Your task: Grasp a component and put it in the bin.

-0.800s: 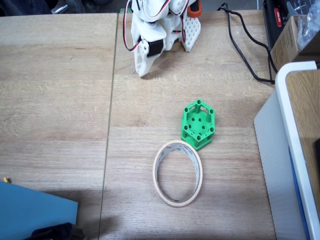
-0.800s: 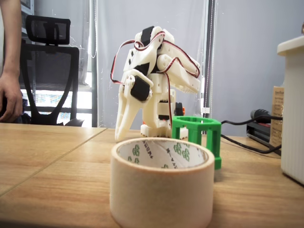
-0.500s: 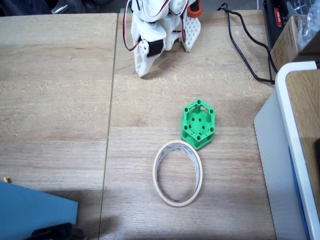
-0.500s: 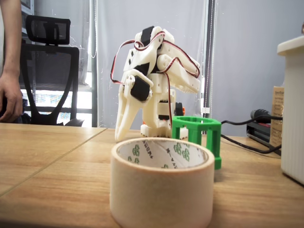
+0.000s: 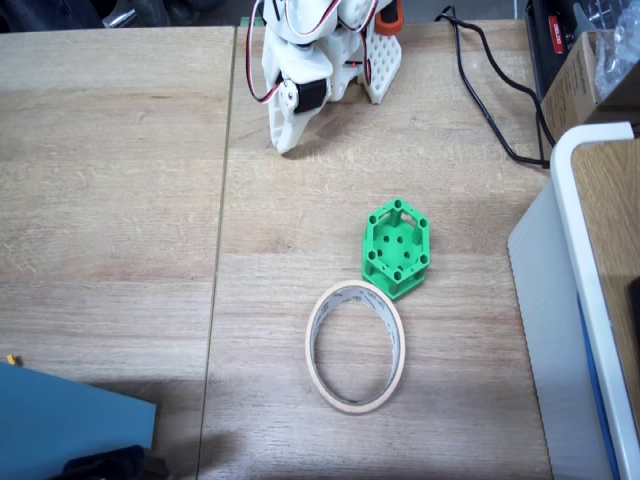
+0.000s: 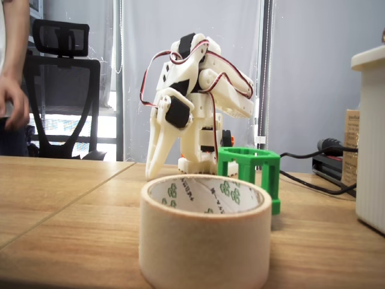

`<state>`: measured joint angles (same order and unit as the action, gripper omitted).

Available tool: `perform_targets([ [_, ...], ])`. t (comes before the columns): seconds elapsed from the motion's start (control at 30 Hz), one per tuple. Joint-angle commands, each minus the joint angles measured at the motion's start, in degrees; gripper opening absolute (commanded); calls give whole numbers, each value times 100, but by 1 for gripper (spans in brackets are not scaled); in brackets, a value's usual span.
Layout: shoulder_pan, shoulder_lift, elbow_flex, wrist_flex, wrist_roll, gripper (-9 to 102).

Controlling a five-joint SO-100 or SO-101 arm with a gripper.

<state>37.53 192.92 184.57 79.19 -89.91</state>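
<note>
Nothing on the table had shifted since the earlier frames; only a person's hand at the left edge had risen. Folded at top centre, the gripper pointed down with fingers clenched and empty. The component sat mid-frame, touching the bin; grasping remained undone.

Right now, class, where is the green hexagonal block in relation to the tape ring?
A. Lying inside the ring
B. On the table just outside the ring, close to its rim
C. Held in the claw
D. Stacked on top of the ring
B: in a fixed view from above, the green block sits on the table beside the tape ring, whose inside holds nothing, while the claw rests far off.
</note>
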Motion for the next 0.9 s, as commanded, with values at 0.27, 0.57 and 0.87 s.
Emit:
perform_targets([
  [0.27,26,-9,44,53,44,0],
  [0.57,-9,-9,44,53,44,0],
  [0.87,-9,-9,-88,53,-18,0],
])
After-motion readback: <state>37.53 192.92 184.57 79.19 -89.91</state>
